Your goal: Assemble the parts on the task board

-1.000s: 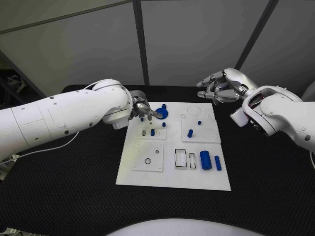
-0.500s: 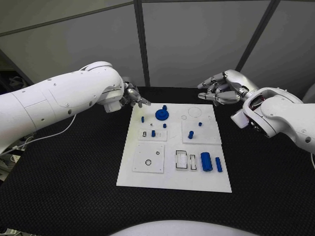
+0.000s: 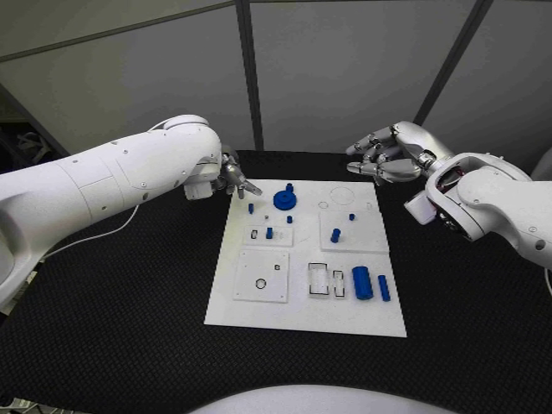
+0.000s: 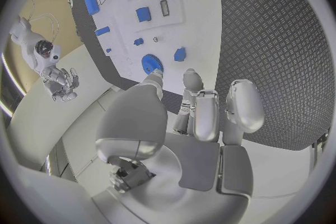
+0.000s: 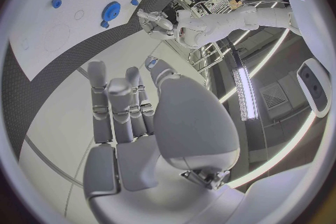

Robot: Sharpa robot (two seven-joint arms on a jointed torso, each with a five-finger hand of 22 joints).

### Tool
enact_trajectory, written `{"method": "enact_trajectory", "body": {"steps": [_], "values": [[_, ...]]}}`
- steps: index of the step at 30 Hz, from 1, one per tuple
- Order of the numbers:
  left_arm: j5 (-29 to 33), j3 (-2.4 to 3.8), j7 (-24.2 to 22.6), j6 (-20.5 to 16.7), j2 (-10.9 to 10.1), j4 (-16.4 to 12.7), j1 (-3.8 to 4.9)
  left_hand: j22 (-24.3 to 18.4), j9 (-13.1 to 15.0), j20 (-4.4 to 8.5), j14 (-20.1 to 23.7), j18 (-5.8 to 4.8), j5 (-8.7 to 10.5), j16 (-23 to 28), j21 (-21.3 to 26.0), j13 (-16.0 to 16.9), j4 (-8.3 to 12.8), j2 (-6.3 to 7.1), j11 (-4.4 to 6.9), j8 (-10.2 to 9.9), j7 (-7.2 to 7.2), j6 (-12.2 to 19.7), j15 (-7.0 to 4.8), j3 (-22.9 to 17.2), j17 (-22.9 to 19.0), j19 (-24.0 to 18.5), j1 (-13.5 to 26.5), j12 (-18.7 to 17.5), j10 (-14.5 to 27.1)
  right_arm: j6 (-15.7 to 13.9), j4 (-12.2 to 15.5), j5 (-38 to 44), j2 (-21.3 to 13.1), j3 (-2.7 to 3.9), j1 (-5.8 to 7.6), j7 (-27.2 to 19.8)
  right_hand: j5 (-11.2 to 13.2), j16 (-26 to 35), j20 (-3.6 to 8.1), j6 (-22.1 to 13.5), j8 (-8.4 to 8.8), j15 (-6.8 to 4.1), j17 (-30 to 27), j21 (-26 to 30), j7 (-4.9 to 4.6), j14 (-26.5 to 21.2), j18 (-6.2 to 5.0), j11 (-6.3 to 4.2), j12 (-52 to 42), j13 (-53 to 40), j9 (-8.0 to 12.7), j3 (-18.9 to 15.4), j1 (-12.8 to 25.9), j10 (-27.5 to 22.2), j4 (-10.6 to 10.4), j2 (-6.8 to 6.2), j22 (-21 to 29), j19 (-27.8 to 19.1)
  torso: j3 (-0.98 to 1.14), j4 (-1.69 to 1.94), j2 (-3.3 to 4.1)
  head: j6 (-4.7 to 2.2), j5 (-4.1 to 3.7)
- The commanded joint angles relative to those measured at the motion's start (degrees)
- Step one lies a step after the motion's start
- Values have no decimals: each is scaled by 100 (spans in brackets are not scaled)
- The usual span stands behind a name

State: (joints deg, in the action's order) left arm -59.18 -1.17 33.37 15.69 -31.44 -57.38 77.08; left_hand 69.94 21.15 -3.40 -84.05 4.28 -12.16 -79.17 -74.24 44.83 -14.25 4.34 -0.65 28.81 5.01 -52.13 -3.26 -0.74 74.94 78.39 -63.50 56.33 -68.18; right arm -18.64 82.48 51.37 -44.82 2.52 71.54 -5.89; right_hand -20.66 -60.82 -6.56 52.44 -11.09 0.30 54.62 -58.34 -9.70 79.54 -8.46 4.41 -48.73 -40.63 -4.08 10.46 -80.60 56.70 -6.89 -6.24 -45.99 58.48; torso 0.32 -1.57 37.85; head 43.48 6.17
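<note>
Task board: the white task board (image 3: pixel 304 317) lies mid-counter, long axis running 12 to 6 o'clock in the head view.
Blue gear: the blue gear (image 3: pixel 284 203) sits near the board's far left corner, a small blue peg (image 3: pixel 290 187) just beyond it at 12 o'clock.
Left hand: the left hand (image 3: pixel 234 179) hovers off the board's far left corner, fingers loosely apart, holding nothing; the gear lies at about 4 o'clock from it, near.
Right hand: the right hand (image 3: pixel 388 153) hangs beyond the board's far right corner, fingers curled but apart, holding nothing; the gear lies at about 8 o'clock, well apart.
Nearer hand: the left, judged the likelier to act at the gear.
Loose parts: a blue cylinder (image 3: pixel 360 282) and a slimmer blue pin (image 3: pixel 383 287) lie toward the near right, long axes 12 to 6, nearer the right arm's side.
</note>
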Motion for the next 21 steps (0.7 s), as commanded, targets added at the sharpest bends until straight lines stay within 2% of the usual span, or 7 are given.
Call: {"method": "enact_trajectory", "body": {"steps": [1, 14, 21], "values": [[-152, -9, -75, 197, 64, 114, -26, 9, -10, -17, -266, 53, -15, -30, -24, 10, -8, -64, -10, -22, 0, -58, 45, 47, 383, 27, -15, 38, -13, 28, 10, 7, 7, 4, 10, -42, -20, 40, -4, -29, -34, -11, 2, 20, 22, -26, -89, 3, 18, 10, 7, 6, -1, -21, -36, -57, 4, -48, -6, -6, 1, -1, 6], [-198, -18, -149, 288, 211, 295, -87, 81, -35, -10, -280, 38, -20, -61, -74, 44, -34, -121, 7, -28, -21, -141, 33, 103, 413, 70, -75, 91, -49, 35, -4, 7, 37, 4, 10, -43, -26, 49, -4, -30, -35, -12, -2, 31, 22, -24, -90, 2, 19, 15, 7, 11, -8, -21, -35, -54, 13, -47, 2, 4, -4, 22, -14], [-200, -19, -162, 332, 202, 311, -130, 94, -50, -1, -284, 37, -23, -68, -80, 35, -29, -167, 20, -28, -37, -200, 23, 129, 419, 79, -148, 100, -55, 39, -6, 7, 40, 4, 10, -39, -26, 49, -4, -30, -35, -12, -2, 31, 22, -24, -90, 2, 19, 15, 7, 11, -8, -21, -35, -54, 13, -47, 5, 8, -7, 31, -22]]}}
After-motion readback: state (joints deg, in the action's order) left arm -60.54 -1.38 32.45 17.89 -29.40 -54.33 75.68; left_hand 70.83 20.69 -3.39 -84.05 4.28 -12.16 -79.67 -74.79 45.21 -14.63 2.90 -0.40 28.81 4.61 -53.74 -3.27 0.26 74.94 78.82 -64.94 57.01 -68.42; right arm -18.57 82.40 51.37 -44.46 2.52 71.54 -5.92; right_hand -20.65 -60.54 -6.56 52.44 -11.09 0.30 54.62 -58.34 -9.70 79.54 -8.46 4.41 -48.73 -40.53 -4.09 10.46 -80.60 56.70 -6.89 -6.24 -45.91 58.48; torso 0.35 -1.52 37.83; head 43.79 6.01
